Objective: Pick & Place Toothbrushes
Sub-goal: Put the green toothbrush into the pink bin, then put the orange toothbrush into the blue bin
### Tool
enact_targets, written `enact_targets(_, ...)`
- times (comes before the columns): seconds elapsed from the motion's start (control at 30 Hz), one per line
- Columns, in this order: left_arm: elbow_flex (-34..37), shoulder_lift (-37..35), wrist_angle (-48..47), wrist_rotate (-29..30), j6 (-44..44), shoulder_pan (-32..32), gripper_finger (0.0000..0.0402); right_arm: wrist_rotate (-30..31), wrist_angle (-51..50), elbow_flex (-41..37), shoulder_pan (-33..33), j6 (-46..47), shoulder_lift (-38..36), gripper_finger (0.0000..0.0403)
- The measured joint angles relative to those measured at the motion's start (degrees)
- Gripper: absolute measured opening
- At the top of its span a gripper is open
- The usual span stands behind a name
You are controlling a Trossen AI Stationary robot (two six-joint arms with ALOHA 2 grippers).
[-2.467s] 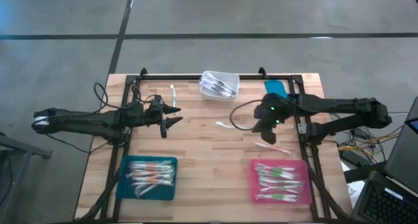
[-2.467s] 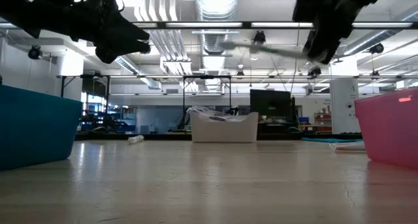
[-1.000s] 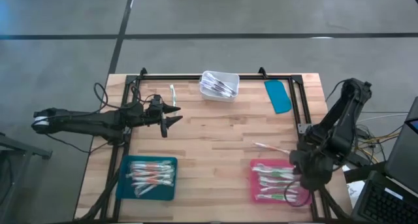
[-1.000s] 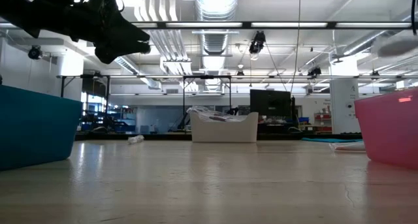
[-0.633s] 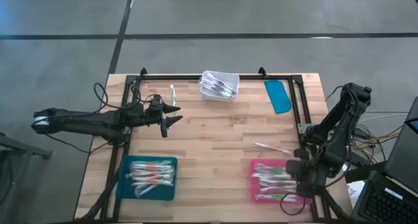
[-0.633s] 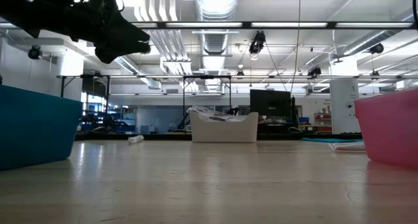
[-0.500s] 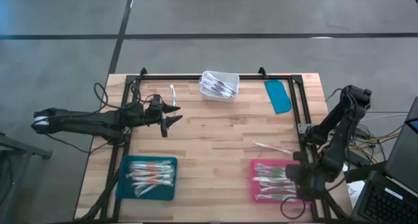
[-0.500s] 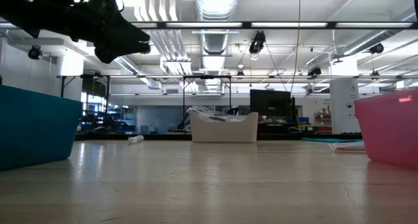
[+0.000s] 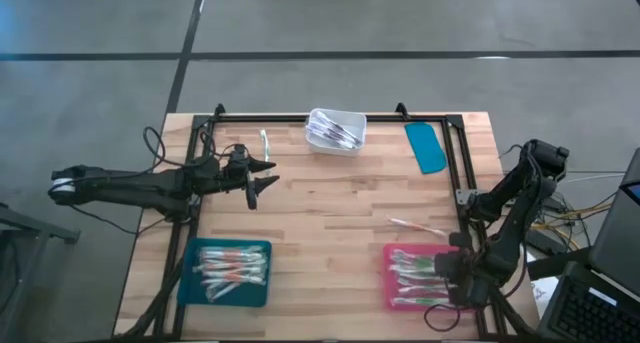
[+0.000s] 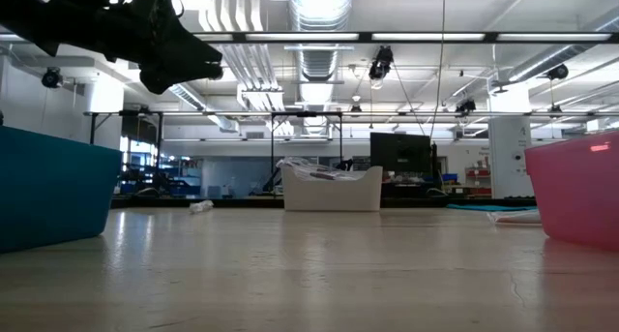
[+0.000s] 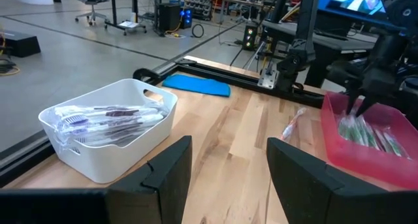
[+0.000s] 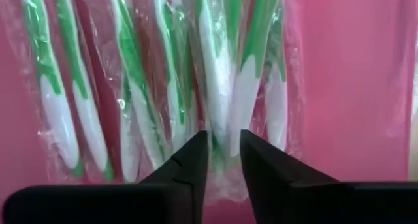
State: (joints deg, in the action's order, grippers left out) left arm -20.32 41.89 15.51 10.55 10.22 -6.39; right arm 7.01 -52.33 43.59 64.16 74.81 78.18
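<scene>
The right gripper [image 9: 445, 272] now hangs low over the near right part of the pink tray [image 9: 391, 299], having come down a little further toward the near edge of the table [image 9: 330, 198] than half a second ago, when it sat slightly higher over the same tray. In the right wrist view its two dark fingers [image 12: 191, 164] stand a narrow gap apart, with the wrapped end of a green and white toothbrush [image 12: 245, 96] showing between the tips; whether they pinch it or have just let it go cannot be told. The green toothbrushes [image 9: 415, 278] lie side by side in that tray. One more wrapped brush [image 9: 417, 226] lies on the bare wood just beyond the tray, where it lay before. The left gripper [image 9: 270, 176] has not moved: it hovers above the far left part of the table with its fingers spread and nothing between them. The teal tray [image 9: 188, 286] at the near left holds orange-marked brushes [image 9: 232, 271], the white bin [image 9: 352, 122] at the far edge holds a heap of wrapped ones, a single green brush [image 9: 265, 142] lies beside the left gripper, and a blue lid [image 9: 425, 146] lies at the far right, all unchanged.
</scene>
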Motion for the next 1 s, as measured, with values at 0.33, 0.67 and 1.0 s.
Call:
enact_targets(0.33, 0.0, 0.0, 0.5, 0.0, 0.0, 0.0, 0.0202, -3.1, -1.5, 0.6, -0.3, -0.2, -2.4, 0.0169)
enact_targets(0.67, 0.0, 0.0, 0.4, -0.1, 0.1, 0.0, 0.0202, 15.6, -5.8, 6.5, -9.1, -7.3, -11.6, 0.0198)
enact_targets(1.0, 0.0, 0.0, 0.3, -0.2, 0.9, 0.0, 0.0202, 20.6, -5.8, 6.5, -29.1, -23.3, -13.5, 0.0176)
